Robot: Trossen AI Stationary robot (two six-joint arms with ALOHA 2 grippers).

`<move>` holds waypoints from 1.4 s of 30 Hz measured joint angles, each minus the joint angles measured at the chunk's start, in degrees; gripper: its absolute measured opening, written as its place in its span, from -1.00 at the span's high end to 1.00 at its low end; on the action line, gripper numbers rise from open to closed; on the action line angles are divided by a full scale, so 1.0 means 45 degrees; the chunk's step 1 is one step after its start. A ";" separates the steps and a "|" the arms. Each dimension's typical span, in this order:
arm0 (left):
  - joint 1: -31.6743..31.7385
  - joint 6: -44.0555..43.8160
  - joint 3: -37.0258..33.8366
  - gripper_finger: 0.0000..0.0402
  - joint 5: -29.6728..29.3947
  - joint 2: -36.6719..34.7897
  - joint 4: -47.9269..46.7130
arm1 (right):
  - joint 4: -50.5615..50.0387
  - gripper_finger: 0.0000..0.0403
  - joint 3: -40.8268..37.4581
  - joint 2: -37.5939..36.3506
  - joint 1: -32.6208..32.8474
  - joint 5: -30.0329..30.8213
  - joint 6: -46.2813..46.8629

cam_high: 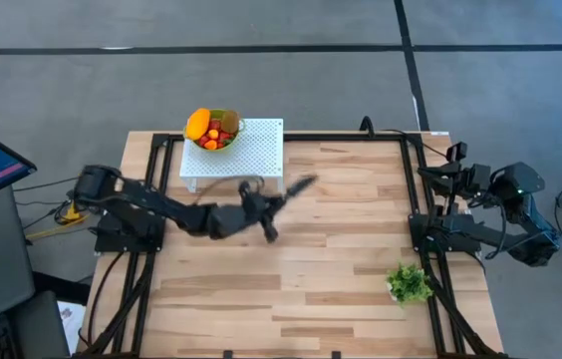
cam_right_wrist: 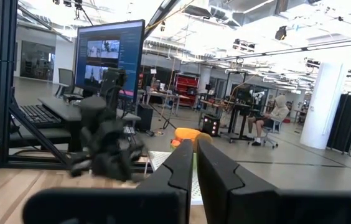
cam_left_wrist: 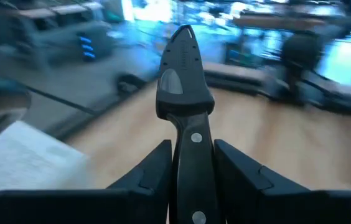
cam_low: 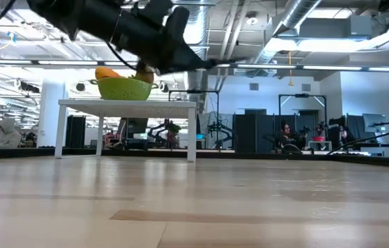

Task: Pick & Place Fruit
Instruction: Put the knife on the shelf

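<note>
Black knife (cam_left_wrist: 187,124) sits clamped in left claw (cam_left_wrist: 191,165); right claw (cam_right_wrist: 195,163) is closed, empty.

Left hand (cam_high: 261,211): raised over the table (cam_high: 341,279), clamped on a black knife (cam_high: 296,186) that juts out ahead of it.
Behind it: white stand (cam_high: 256,150) with a green bowl (cam_high: 223,137) of fruit (cam_high: 211,128) blocks that side.
Ahead and beside it: bare wood, open passage.
Far right: leafy plant (cam_high: 409,283) near the table's edge; right hand (cam_high: 438,172), fingers together, parked past the frame rail.
</note>
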 joint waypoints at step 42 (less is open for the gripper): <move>0.5079 -0.2946 0.0005 0.35 0.0170 -0.1271 -0.4471 | 0.0002 0.92 0.0005 0.0005 0.0000 0.0000 -0.0002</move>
